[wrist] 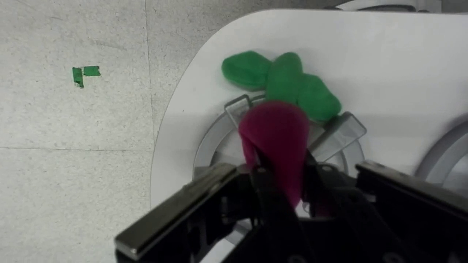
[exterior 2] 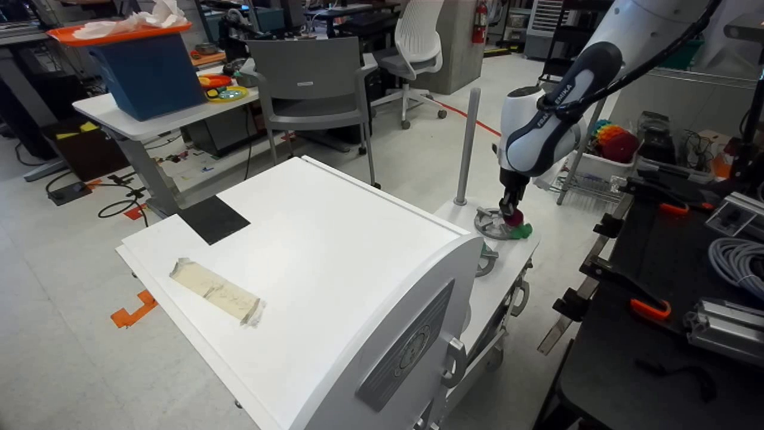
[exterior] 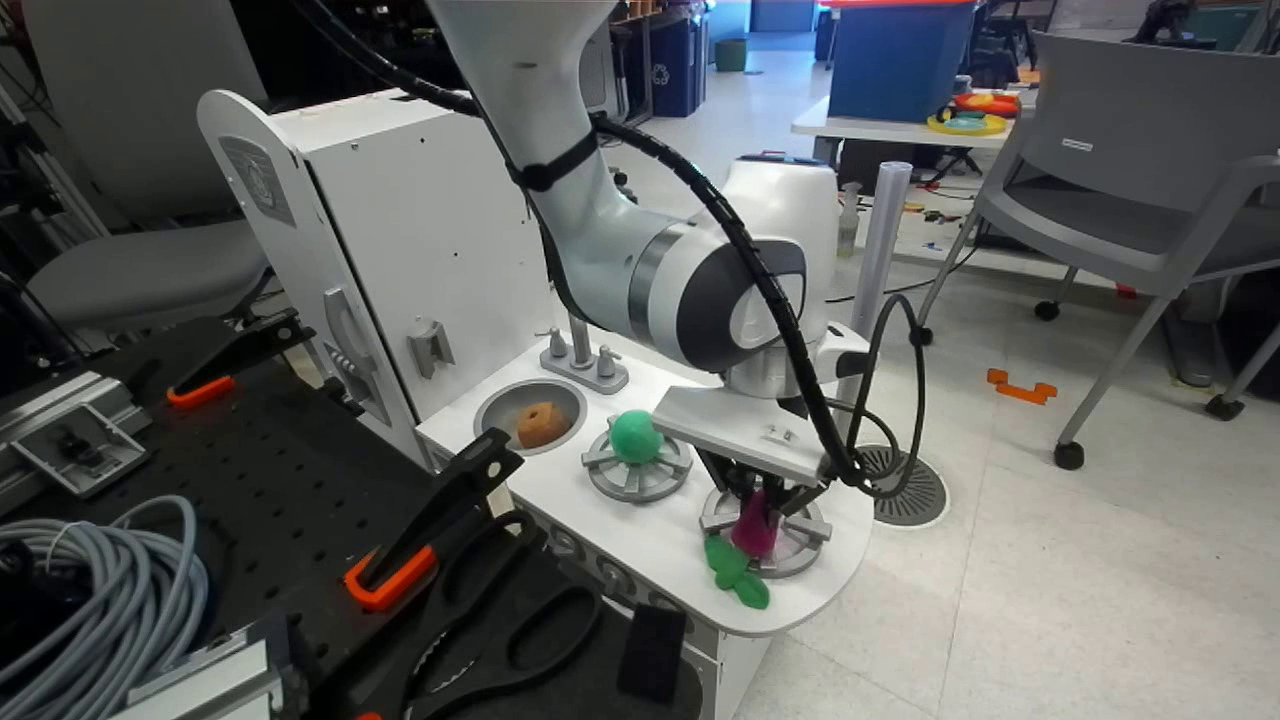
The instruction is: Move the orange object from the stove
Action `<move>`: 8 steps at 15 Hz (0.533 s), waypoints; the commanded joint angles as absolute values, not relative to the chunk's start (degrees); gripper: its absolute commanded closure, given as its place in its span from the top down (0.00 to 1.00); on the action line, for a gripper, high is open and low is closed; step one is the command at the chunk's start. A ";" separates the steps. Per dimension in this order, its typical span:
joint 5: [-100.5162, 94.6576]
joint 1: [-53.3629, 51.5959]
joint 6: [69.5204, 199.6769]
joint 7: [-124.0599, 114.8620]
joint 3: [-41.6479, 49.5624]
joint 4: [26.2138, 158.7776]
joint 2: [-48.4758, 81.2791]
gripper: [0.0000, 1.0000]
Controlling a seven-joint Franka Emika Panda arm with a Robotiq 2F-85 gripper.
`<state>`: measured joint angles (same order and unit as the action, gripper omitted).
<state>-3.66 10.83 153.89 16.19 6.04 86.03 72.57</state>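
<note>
The white stove (exterior: 650, 537) holds two grey burner discs; its top also shows in the wrist view (wrist: 402, 54). My gripper (exterior: 757, 498) points down over the outer burner (exterior: 797, 562). In the wrist view its fingers (wrist: 289, 171) are closed on both sides of a magenta plush vegetable (wrist: 276, 128) with green leaves (wrist: 285, 78). The leaves lie over the burner's edge and the white top; I cannot tell if the plush is lifted. It also shows in an exterior view (exterior 2: 514, 218). An orange-brown rounded object (exterior: 541, 425) lies in the sink (exterior: 497, 402), away from the burners.
A green ball (exterior: 636, 437) sits on the inner burner (exterior: 640, 488). A grey faucet (exterior: 580, 350) stands behind the sink. A tall white cabinet (exterior: 430, 230) rises beside it. A grey post (exterior 2: 469, 146) stands at the stove's back. A black table (exterior: 260, 480) with clamps is in front.
</note>
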 commanded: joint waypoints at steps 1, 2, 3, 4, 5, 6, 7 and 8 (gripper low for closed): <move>-6.76 8.99 155.49 15.79 5.86 93.31 68.54 0.05; -7.24 8.57 155.73 15.91 5.69 94.89 67.88 0.01; -7.81 8.07 156.06 15.93 5.57 96.37 67.45 0.03; -8.18 7.62 156.24 15.88 5.57 97.64 67.00 0.04; -8.66 7.21 156.46 15.77 5.68 98.34 67.00 0.04; -9.06 6.69 156.53 15.54 5.87 98.48 67.16 0.04; -9.51 6.35 156.60 15.53 5.91 98.38 67.49 0.04; -9.85 6.08 156.71 15.65 5.86 98.47 67.62 0.04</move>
